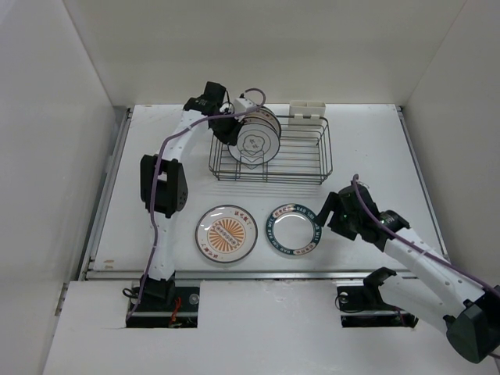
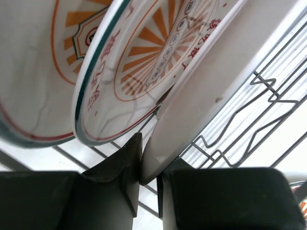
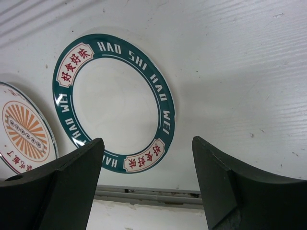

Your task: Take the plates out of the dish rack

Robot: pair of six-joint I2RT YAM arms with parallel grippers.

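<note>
The dark wire dish rack (image 1: 297, 160) stands at the back middle of the table. Several plates (image 1: 258, 137) stand on edge in its left end. My left gripper (image 1: 228, 129) is shut on the rim of the nearest upright plate (image 2: 216, 76), whose plain white back faces my camera, with my fingers (image 2: 125, 167) either side of its edge (image 2: 149, 175). Two orange sunburst plates (image 2: 139, 62) stand just behind it. My right gripper (image 1: 323, 216) is open and empty, hovering over the near right rim of a teal-banded plate (image 3: 115, 103) lying flat on the table.
An orange sunburst plate (image 1: 226, 233) lies flat left of the teal-banded plate (image 1: 295, 229), both near the table's front edge (image 3: 144, 196). A white plastic holder (image 1: 307, 111) hangs on the rack's far edge. White walls enclose the table on three sides.
</note>
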